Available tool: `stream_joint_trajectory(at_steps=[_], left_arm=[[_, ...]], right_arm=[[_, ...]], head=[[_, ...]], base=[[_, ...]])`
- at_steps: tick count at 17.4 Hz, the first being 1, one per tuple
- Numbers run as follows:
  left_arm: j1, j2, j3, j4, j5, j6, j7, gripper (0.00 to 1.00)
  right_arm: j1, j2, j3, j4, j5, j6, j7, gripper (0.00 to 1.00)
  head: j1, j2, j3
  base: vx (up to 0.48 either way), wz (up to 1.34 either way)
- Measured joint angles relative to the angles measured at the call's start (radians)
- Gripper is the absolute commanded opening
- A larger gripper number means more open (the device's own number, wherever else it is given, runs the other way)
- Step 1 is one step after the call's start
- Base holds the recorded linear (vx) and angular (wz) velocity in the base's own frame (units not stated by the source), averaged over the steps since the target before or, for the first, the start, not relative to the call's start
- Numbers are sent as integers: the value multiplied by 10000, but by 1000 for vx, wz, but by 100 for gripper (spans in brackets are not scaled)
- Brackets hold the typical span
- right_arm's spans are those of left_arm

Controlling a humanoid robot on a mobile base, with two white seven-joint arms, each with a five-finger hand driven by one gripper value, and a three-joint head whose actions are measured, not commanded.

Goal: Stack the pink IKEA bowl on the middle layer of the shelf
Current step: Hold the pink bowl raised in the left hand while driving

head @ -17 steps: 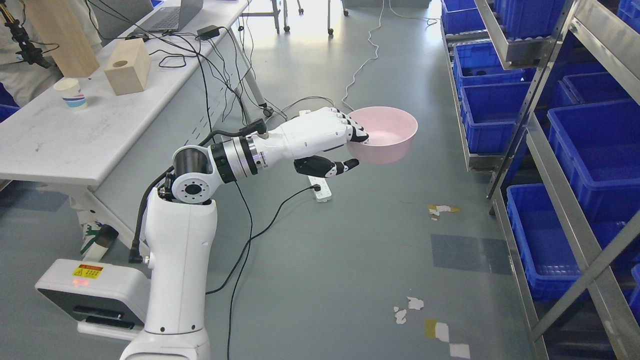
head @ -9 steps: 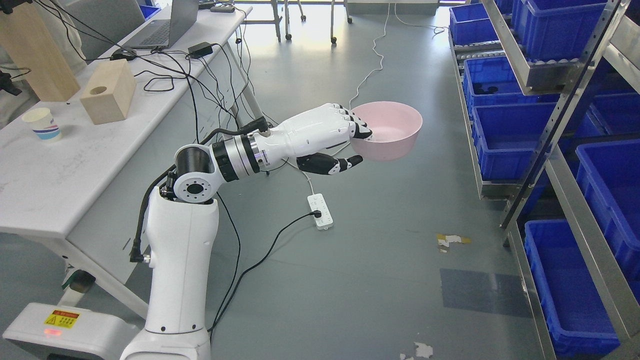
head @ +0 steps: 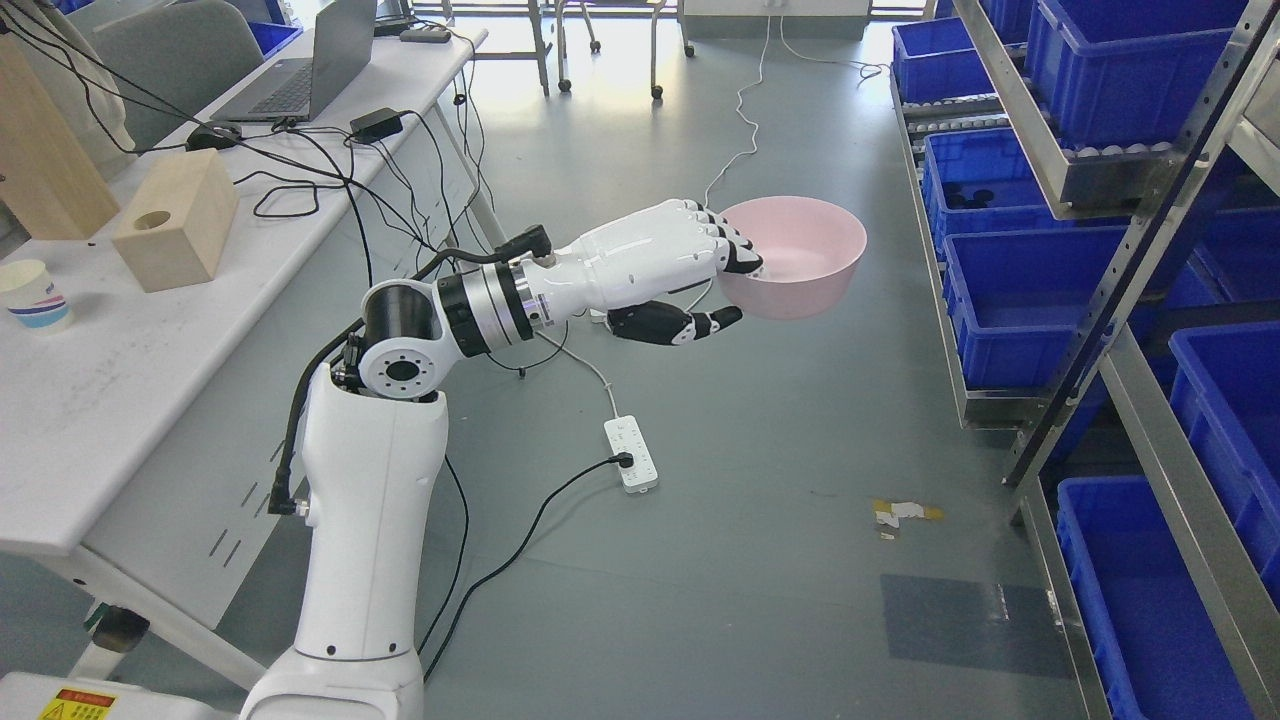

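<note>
My left hand [head: 725, 285] is shut on the near rim of a pink bowl [head: 805, 257], with fingers over the rim and the thumb under it. The bowl is held upright in the air above the grey floor, left of the metal shelf rack [head: 1120, 180]. The rack holds blue bins [head: 1010, 300] on its tilted layers. The right arm does not show.
A white table [head: 150, 330] at the left carries a wooden block [head: 175, 232], a paper cup [head: 30, 295], a laptop [head: 305, 70] and cables. A power strip [head: 630, 453] and cords lie on the floor under the arm.
The whole view has shifted: the camera moved forward and the table and shelf slid down and outward. My left hand still holds the bowl, now a little closer to the shelf.
</note>
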Motion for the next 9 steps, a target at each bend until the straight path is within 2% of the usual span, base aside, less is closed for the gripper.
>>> stream_joint_trajectory(at_steps=[9], left_arm=[[-32, 0, -314, 23, -28, 0, 70, 2]], right_arm=[[-5, 0, 0, 0, 0, 0, 0, 100]], head=[[0, 0, 0]], base=[[41, -151]])
